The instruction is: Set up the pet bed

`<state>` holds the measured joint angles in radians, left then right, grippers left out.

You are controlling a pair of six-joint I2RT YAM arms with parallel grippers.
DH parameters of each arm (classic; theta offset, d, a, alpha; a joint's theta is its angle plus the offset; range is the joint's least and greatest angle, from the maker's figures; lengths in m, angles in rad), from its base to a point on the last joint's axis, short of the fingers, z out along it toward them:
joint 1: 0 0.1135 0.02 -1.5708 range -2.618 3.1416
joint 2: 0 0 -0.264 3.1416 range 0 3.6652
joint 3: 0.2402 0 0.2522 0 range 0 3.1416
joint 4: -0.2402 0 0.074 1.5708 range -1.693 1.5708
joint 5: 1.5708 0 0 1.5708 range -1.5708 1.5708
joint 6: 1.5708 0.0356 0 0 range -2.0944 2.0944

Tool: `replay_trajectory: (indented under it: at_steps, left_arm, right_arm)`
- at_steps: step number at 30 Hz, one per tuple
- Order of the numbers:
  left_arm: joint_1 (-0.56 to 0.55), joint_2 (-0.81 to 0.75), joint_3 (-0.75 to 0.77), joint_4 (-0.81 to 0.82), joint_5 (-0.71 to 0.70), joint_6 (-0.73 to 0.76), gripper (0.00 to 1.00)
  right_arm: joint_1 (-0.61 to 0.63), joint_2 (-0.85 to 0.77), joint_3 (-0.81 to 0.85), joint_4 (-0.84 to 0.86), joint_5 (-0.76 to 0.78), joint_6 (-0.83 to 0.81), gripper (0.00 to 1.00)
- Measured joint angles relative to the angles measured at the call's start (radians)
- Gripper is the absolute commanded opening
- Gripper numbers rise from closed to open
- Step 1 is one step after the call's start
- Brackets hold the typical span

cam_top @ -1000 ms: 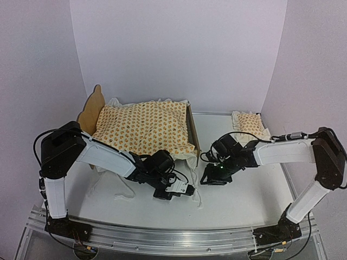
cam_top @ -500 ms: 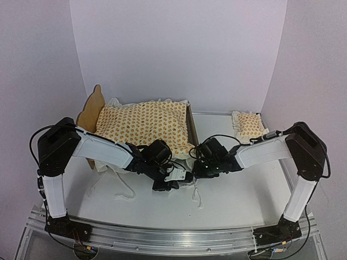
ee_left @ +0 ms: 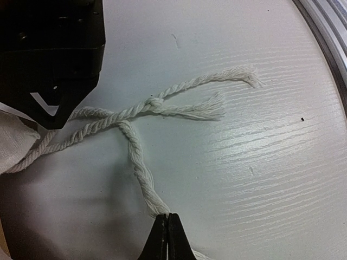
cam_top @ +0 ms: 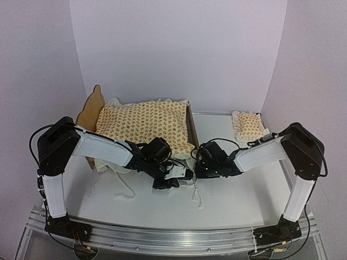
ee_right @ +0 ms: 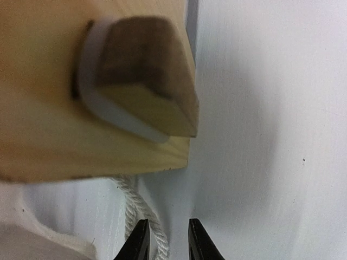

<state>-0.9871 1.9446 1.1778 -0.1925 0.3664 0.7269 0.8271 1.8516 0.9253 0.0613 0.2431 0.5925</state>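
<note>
The pet bed (cam_top: 192,125) stands at the back left, its cloud-shaped headboard (cam_top: 92,107) on the left. The orange-patterned mattress (cam_top: 143,127) lies in it, and white ruffle and cords hang over the near side. My left gripper (cam_top: 174,180) is low on the table in front of the bed. In its wrist view it (ee_left: 167,218) is shut on a white twisted cord (ee_left: 136,160). My right gripper (cam_top: 199,170) sits at the footboard's near corner. In its wrist view it (ee_right: 165,238) is open, with a cord (ee_right: 155,232) between the fingers, just below the wooden corner (ee_right: 108,141).
The small matching pillow (cam_top: 248,123) lies at the back right on the white table (cam_top: 244,200). More loose cords (cam_top: 122,189) trail in front of the bed. The metal rail (cam_top: 162,238) runs along the near edge. The two grippers are close together.
My right arm has shifted a little left and down at the footboard's near corner. My left gripper has shifted slightly toward the bed, still low on the table.
</note>
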Motion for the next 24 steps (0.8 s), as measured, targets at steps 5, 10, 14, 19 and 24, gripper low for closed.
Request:
replay_trajectory:
  at_steps: [5,10,14,19,24]
  left_arm:
    - [0.004,0.000,0.001,0.000,0.002,-0.019,0.00]
    - [0.015,-0.001,0.019,0.000,0.009,-0.029,0.00]
    - [0.021,-0.001,0.027,-0.001,0.019,-0.037,0.00]
    - [0.026,-0.003,0.032,-0.001,0.027,-0.048,0.00]
    - [0.032,-0.007,0.049,-0.018,0.039,-0.043,0.00]
  right_arm:
    - [0.016,0.019,-0.007,0.044,0.042,0.024,0.27]
    - [0.052,0.022,-0.042,0.094,0.097,0.050,0.23]
    - [0.073,0.016,-0.070,0.128,0.114,0.066,0.02]
    - [0.075,0.001,-0.093,0.134,0.111,0.080,0.00]
    - [0.077,-0.060,-0.094,0.024,0.058,0.059,0.00]
